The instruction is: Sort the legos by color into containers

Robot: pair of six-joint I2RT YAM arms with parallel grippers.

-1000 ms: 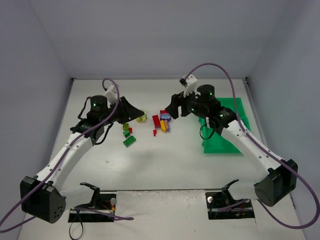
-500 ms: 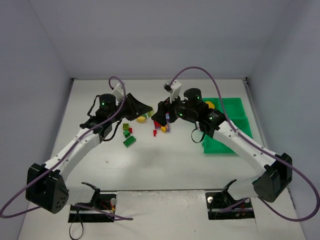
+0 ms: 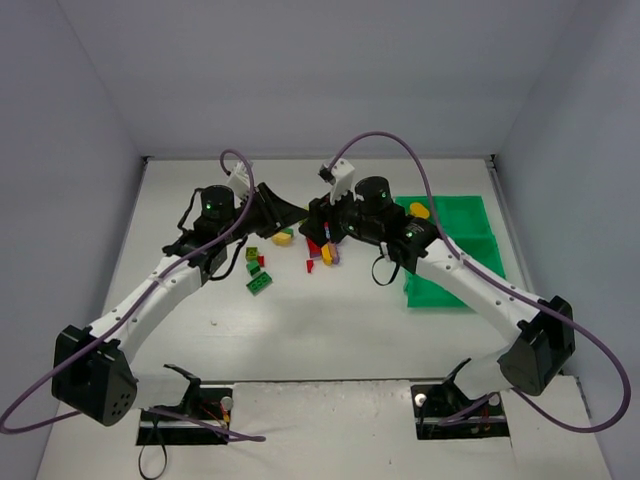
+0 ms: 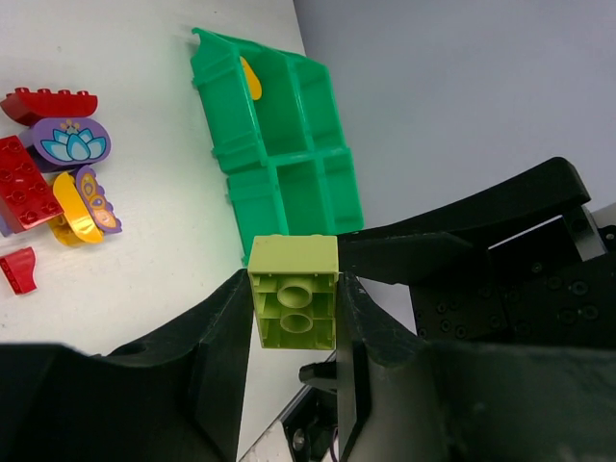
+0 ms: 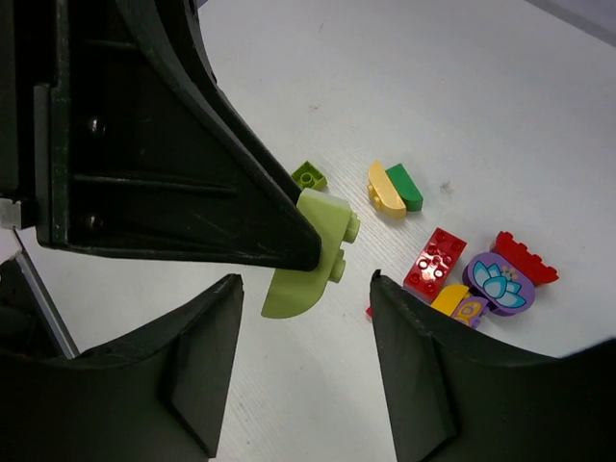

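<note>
- Our left gripper [image 4: 294,300] is clenched on a lime brick [image 4: 294,279]. The fingers press on its two sides, its hollow underside faces the wrist camera, and it hangs clear of the table [image 3: 330,320].
- Our right gripper [image 5: 303,289] has its fingers spread with the lime brick between them. It sits close to the left gripper near the middle of the table. In the right wrist view the lime brick shows in the gap between the fingers, touching neither.
- The green tray [image 4: 289,144] lies on the right side of the table, well apart from the held brick.
- We see one yellow piece [image 4: 250,77] in the tray's far compartment on the side nearer the table's centre. The other compartments that we can see hold nothing.
- A loose cluster lies on the table below the grippers: a red brick [image 4: 24,183], a purple flower piece [image 4: 69,142], a red arch [image 4: 48,101] and a yellow-and-purple butterfly piece [image 4: 87,202].
- To the left lie a dark green brick [image 3: 259,283] and several smaller bricks beside it.
</note>
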